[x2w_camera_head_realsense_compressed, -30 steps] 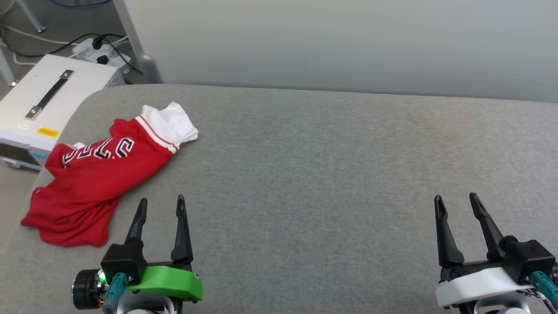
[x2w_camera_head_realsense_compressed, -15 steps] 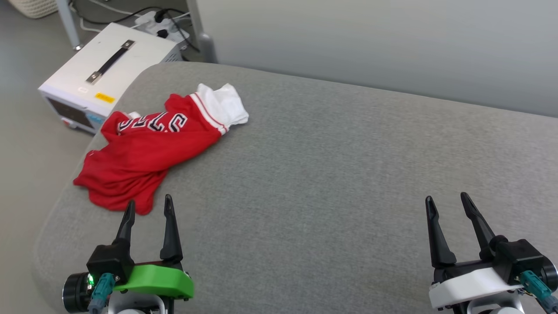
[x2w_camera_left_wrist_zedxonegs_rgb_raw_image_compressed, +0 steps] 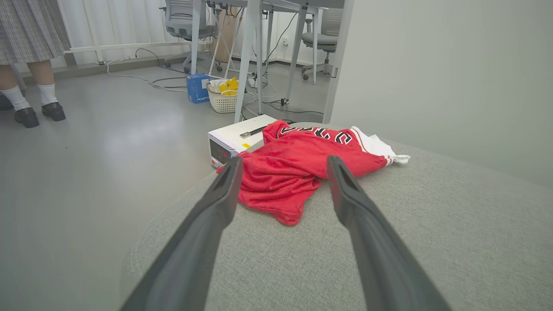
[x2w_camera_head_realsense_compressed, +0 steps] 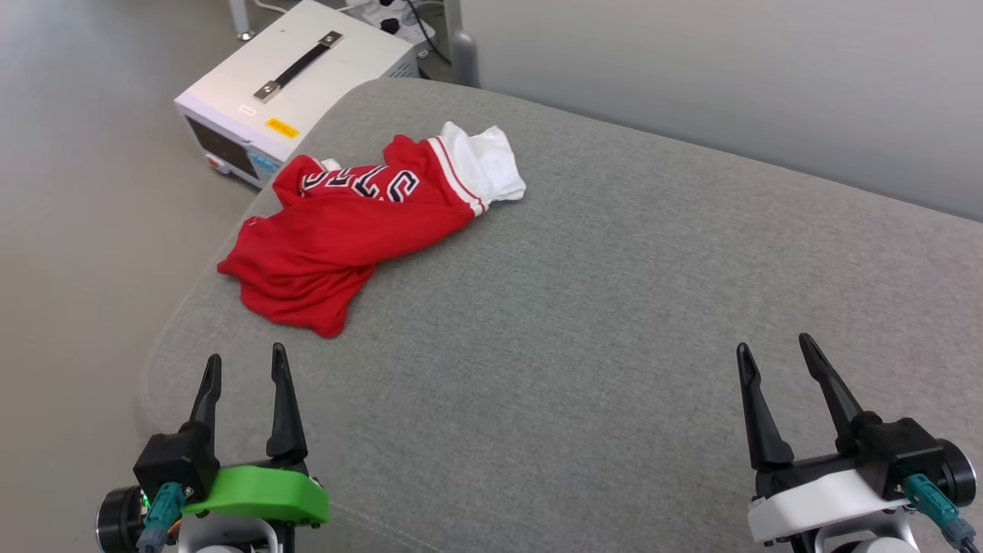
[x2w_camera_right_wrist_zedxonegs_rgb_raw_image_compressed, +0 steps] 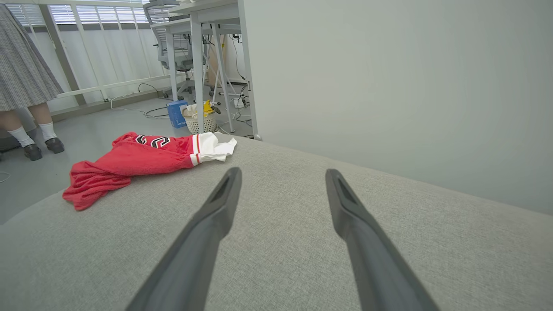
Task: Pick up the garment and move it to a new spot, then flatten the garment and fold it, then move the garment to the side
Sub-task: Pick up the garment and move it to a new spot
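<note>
Garment [x2w_camera_head_realsense_compressed: 345, 230] — bunched, long axis diagonal — white-sleeved end farthest away

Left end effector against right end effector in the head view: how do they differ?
The left end effector sits on a green base, the right end effector on a white one. The left one hangs near the red shirt; the right one is far from it, over bare grey cushion. Both are open and empty, pointing up the view.
</note>
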You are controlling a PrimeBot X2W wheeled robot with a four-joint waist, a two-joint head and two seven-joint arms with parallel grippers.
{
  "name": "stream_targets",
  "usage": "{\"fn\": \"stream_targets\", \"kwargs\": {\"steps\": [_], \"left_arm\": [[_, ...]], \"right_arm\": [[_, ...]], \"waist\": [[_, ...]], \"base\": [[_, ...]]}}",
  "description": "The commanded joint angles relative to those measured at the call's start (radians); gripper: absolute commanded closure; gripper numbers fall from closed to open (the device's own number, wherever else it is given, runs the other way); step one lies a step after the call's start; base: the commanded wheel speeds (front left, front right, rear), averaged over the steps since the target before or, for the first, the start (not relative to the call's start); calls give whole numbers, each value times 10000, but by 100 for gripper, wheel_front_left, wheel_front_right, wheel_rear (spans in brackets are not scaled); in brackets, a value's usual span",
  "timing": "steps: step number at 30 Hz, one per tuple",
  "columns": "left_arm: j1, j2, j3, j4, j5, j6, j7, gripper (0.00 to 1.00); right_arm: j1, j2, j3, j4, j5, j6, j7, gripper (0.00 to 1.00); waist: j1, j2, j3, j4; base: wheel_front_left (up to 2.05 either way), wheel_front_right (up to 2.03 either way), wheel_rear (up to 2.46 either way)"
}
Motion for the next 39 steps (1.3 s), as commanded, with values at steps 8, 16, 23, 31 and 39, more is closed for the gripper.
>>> {"fn": "stream_targets", "kwargs": {"steps": [8,16,23,31,39], "left_arm": [[15,-44,61,135,-281,-17,-59,0],[-484,-42,570,325,-432,-359,-59,0],[-2652,676,1720,732,-469,-1261,-59,0],[-5453,2210,1072,1906,-1401,-1513,-59,0],[-7511,4056,-1422,3466,-3425,-1518,661,0]], "right_arm": [[-235,-22,83,-36,-146,-9,-92,0],[-439,-22,286,-70,-308,-9,-92,0],[-1005,-168,395,-358,-734,-9,-92,0],[-1665,-636,438,-773,-857,-9,-92,0],[-2121,-869,601,-1031,-883,-9,-92,0]], "waist": [[0,0,147,412],[0,0,424,84],[0,0,1328,-538],[0,0,2439,-1160],[0,0,3197,-1609]], "base": [[0,0,0],[0,0,0],[0,0,0],[0,0,0],[0,0,0]]}}
